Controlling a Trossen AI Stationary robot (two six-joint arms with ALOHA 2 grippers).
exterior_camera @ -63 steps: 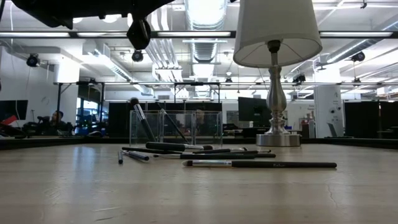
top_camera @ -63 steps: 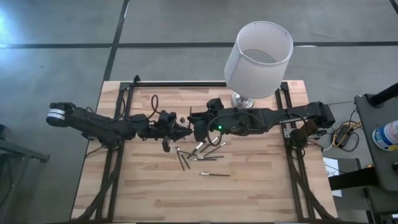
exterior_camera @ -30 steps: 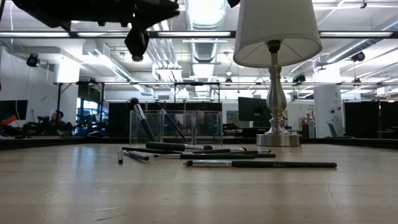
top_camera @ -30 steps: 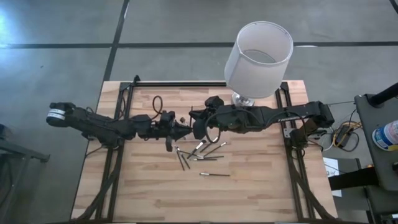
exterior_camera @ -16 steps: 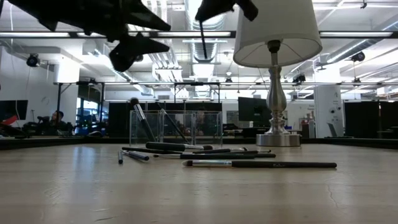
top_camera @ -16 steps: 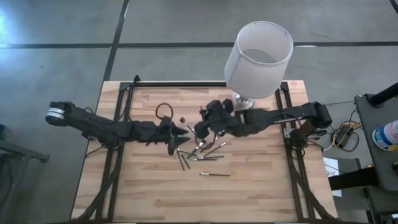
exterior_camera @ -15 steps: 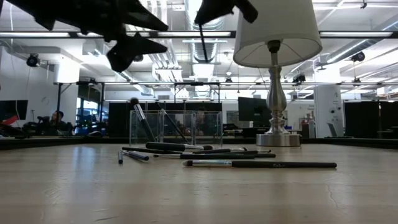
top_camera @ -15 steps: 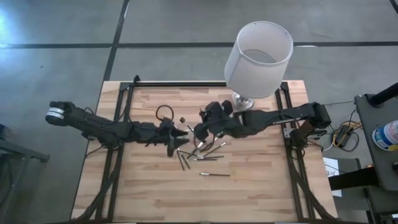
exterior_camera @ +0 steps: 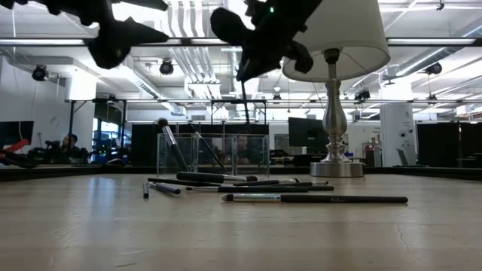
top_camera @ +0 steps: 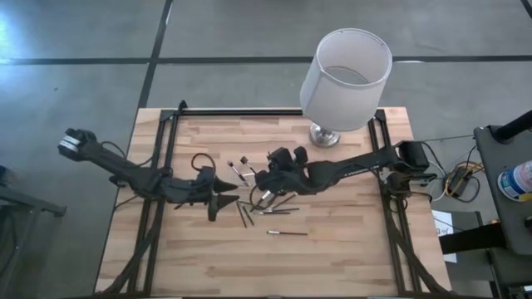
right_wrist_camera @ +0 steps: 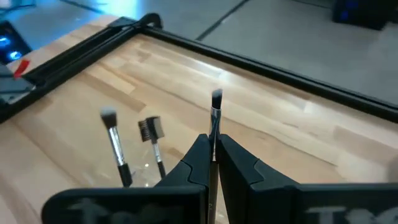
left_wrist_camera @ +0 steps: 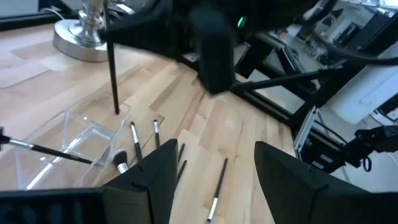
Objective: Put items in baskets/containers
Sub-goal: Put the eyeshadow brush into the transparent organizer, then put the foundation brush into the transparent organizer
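The items are thin makeup brushes. Several lie loose on the wood (top_camera: 274,205), one apart nearer the front (top_camera: 287,233). Two stand in the clear container (exterior_camera: 212,154), bristles up (right_wrist_camera: 109,118) (right_wrist_camera: 151,127). My right gripper (top_camera: 260,178) hovers over the container's right end, shut on one brush (exterior_camera: 245,102). That brush hangs above the container's rim (left_wrist_camera: 93,121). My left gripper (top_camera: 218,202) is open in the air left of the loose brushes, with nothing between its fingers (left_wrist_camera: 155,180). My right gripper pinches the brush's thin shaft (right_wrist_camera: 214,144) between its two fingertips. The brush reaches on past the fingertips and ends in a dark tip (right_wrist_camera: 216,95). It hangs nearly upright below the gripper (left_wrist_camera: 112,68), clear of the table and the container.
A white-shaded lamp (top_camera: 342,79) on a silver foot (exterior_camera: 336,167) stands at the back right, close behind my right arm. Black frame rails run along the table's left and right sides (top_camera: 158,166). Bare wood lies toward the front edge (top_camera: 249,266).
My right gripper has come down toward the container with its brush, tipping further downward and closing. My left gripper has opened and drawn back from the container toward the table's near left.
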